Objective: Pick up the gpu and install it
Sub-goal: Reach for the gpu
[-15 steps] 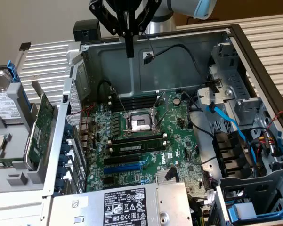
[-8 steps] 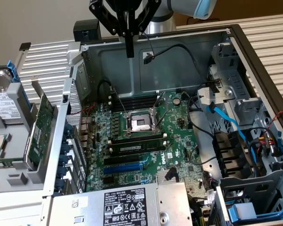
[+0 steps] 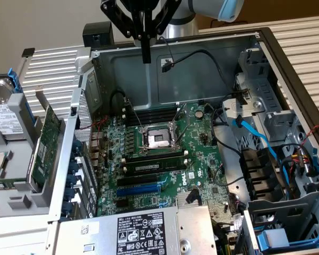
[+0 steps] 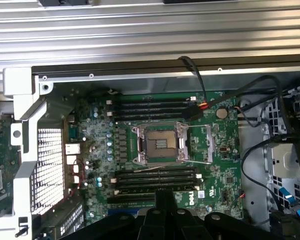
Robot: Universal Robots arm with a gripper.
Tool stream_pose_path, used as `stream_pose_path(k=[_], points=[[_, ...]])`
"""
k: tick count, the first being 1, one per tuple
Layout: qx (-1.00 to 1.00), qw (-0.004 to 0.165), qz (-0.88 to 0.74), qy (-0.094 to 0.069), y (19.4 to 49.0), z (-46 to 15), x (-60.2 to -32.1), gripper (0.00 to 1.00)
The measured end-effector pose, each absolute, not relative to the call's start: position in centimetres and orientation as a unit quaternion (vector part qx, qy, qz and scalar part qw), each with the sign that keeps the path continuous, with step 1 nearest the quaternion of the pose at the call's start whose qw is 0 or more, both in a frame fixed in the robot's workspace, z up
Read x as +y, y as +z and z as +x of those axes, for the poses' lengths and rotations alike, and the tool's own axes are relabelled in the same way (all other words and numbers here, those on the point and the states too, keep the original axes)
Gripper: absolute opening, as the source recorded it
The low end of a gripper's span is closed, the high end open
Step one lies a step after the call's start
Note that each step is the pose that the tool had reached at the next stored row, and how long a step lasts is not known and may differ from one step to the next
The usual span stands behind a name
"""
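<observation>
Gripper (image 3: 145, 56) is hovering clenched, empty, above the motherboard (image 3: 159, 154) — gpu (image 3: 46, 143) is standing outside the case (image 3: 212, 50), 9 o'clock in the exterior view.

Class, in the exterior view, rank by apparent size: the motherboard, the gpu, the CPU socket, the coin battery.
1. motherboard.
2. gpu, seen obliquely, so only narrowly ahead of the socket.
3. CPU socket.
4. coin battery.

Arm (image 3: 197, 6): silver-grey tube, light blue joint cap (image 3: 230, 8).
Pincer (image 3: 145, 57): matte black, angled linkages (image 3: 114, 15), slim straight fingers (image 3: 145, 45).
</observation>
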State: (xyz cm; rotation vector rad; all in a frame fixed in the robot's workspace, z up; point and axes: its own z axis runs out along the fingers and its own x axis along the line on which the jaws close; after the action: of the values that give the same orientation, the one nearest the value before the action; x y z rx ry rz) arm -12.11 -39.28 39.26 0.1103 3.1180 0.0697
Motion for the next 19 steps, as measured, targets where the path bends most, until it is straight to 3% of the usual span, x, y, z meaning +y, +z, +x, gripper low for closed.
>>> stream_pose_path(k=[19], points=[[0.999,0.021,0.035,0.018,39.3,-16.6,-38.1,0.11]])
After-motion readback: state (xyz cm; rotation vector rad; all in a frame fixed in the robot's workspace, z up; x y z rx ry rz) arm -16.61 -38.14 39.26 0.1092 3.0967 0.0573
